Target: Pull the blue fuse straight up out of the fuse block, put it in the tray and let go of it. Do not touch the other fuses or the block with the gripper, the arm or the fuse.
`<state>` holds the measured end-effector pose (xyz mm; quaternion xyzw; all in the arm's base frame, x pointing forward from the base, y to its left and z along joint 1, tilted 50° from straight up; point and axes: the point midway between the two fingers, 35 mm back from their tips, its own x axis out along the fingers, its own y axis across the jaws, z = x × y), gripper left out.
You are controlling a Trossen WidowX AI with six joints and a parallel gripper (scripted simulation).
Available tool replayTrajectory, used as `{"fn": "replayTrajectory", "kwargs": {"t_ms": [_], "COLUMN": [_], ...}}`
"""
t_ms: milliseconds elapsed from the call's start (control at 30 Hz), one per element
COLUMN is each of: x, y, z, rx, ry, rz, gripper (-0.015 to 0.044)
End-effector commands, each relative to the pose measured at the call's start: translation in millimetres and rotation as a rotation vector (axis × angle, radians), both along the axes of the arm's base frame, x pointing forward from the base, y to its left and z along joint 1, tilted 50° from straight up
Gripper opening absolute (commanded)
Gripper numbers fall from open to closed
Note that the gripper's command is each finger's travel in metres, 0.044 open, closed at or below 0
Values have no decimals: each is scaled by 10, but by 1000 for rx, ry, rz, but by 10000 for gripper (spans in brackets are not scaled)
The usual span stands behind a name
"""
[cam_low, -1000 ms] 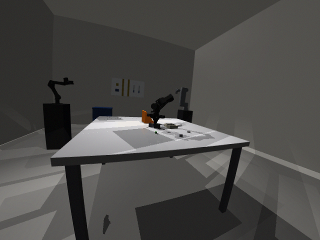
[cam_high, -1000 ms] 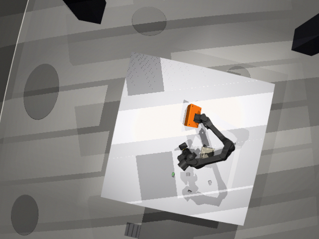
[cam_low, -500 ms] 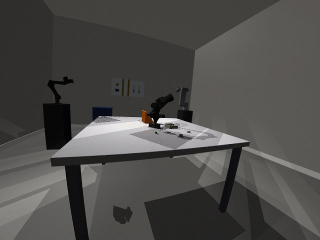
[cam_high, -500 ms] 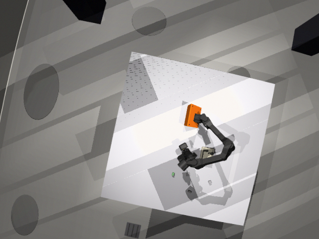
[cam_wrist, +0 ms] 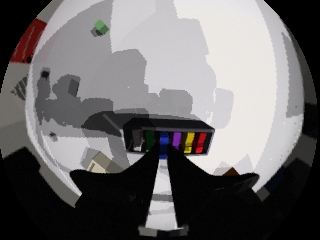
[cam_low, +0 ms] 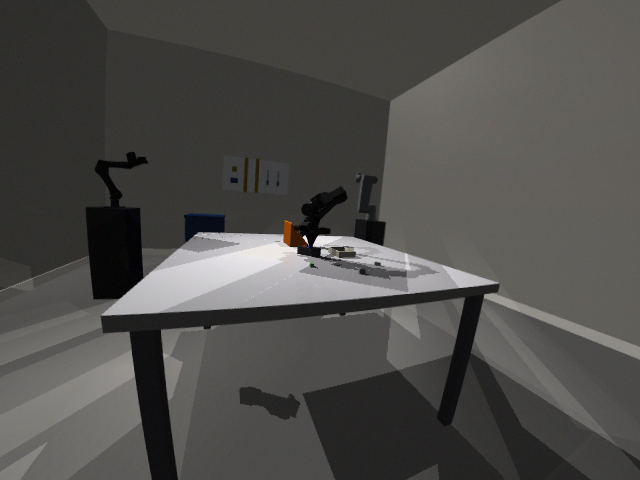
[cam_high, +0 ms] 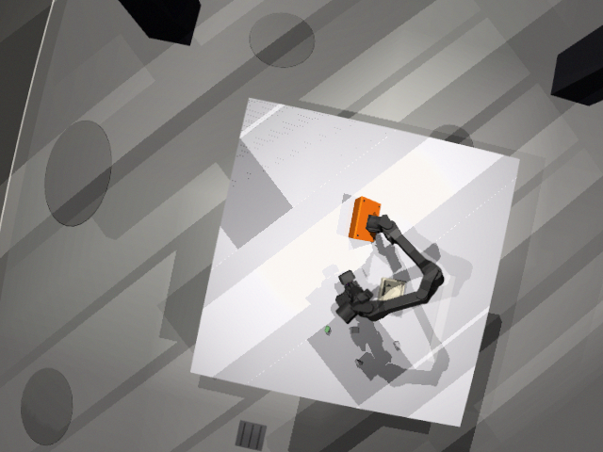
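Gripper clamped on the blue fuse, fuse seated in the block.

In the wrist view the gripper (cam_wrist: 163,155) sits low in the frame, its dark fingers narrowed onto the blue fuse (cam_wrist: 163,140), which stands in the fuse block (cam_wrist: 170,136) at frame centre, between the green fuse (cam_wrist: 150,140) on its left and the purple fuse (cam_wrist: 176,139) on its right. Its long axis looks upright, top toward the gripper, though it is small and blurred. It is probably light, stiff and smooth-sided, so the hold belongs on its exposed top, squarely across the flat faces. Neighbours stand just beside it. The tray (cam_high: 391,288) lies right of the gripper in the top view.
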<state>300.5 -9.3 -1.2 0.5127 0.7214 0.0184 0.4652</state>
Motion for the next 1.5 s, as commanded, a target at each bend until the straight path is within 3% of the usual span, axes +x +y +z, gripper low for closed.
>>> {"fn": "replayTrajectory", "kwargs": {"t_ms": [0,1467], "x": [3,6], "y": [-22,-180], "z": [15,158], "rx": [-3,-1], "ry": [-3,-1], "rz": [4,4], "gripper": [0,0]}}
